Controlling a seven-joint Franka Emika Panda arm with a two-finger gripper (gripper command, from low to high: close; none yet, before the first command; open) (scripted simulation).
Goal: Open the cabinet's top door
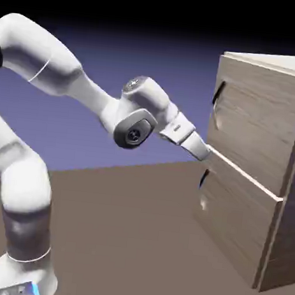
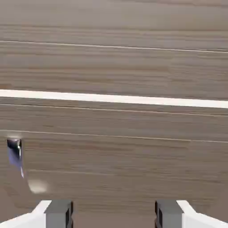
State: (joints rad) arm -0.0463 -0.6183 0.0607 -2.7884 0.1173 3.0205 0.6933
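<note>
Hand view, pincer (image 2: 113,214) parted, cabinet (image 2: 133,71) close

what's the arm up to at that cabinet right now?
The white arm is reaching its claw at the cabinet, tips near the pale seam between the two front panels. The claw is open and holds nothing. The top door looks shut; its dark handle sits above the claw, ungrasped.

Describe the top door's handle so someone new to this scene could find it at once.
Start at the cabinet, the big wood-grain box on the exterior view's right. Its front has two stacked panels split by a pale strip; the top door is above it. Its handle is the short dark bar near that panel's left edge, higher than the lower panel's handle.
</note>
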